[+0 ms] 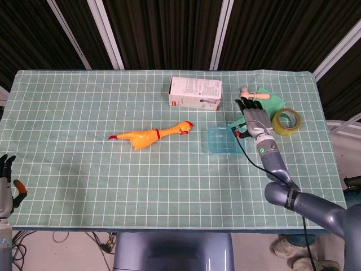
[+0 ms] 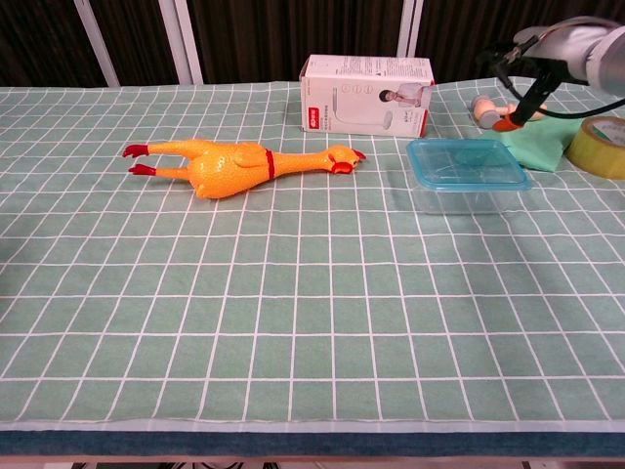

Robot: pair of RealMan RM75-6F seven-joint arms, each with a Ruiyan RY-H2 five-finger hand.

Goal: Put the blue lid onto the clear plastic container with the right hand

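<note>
One blue lid (image 2: 467, 160) caps container (image 2: 463, 192) — right hand (image 1: 253, 120) just beside, apart.

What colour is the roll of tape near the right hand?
Yellow. The roll of tape shows best in the head view.

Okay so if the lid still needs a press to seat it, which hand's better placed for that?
Right. The right hand is raised just beside the blue lid, which already lies flat on the clear container. The left hand sits at the table's far near-left edge, well away.

No legible text, even on the white box (image 2: 367, 94).
</note>
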